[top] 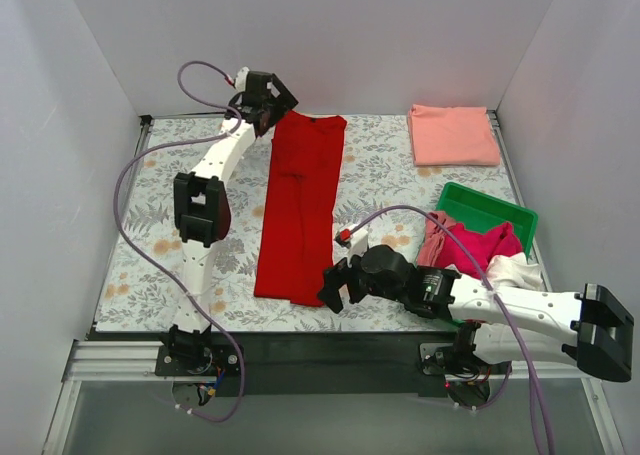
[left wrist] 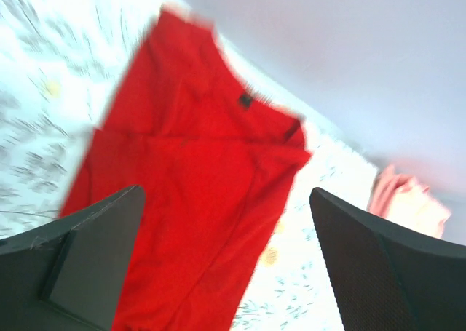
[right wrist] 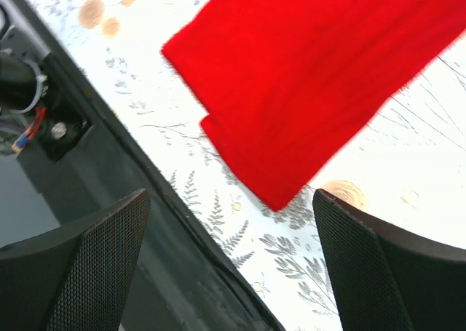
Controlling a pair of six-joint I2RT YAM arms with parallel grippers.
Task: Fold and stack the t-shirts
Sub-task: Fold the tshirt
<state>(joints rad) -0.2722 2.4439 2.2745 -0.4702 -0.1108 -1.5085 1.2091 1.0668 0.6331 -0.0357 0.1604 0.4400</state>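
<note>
**Load.** The red t-shirt (top: 300, 205) lies flat on the desk (top: 300, 347), left of centre. It is folded lengthwise into a narrow strip, collar at the far end and hem at the near end. I judge it light, limp and without stiffness. It will sag and drape wherever it is unsupported, and a one-point lift will let the layers slide apart. The weave looks matte, so I expect the fingers to hold it well.

**Grip points.** I would pinch through all layers at the corners of one short end, one corner per arm, close to the edge.

**Grippers.** The left gripper (top: 272, 103) hovers at the collar end with its jaws spread wide and nothing between them. The right gripper (top: 338, 287) sits beside the near hem corner, likewise spread and empty.

**Other shirts.** A salmon-pink t-shirt (top: 455, 135) lies folded at the far right corner, well apart from the red one. I take it as the base of the stack. Magenta (top: 490, 247), dusty pink (top: 437, 237) and white (top: 510, 272) shirts are heaped unfolded in the green bin (top: 500, 210) at the near right.

**Surface.** A floral-print cover (top: 390, 175) overlies the desk. It is itself cloth, so I judge that a low pinch could catch it along with the shirt.

**Room.** White walls (top: 380, 35) close in the left, far and right sides. The collar end lies near the far wall, which leaves the left arm little reach beyond it.
</note>
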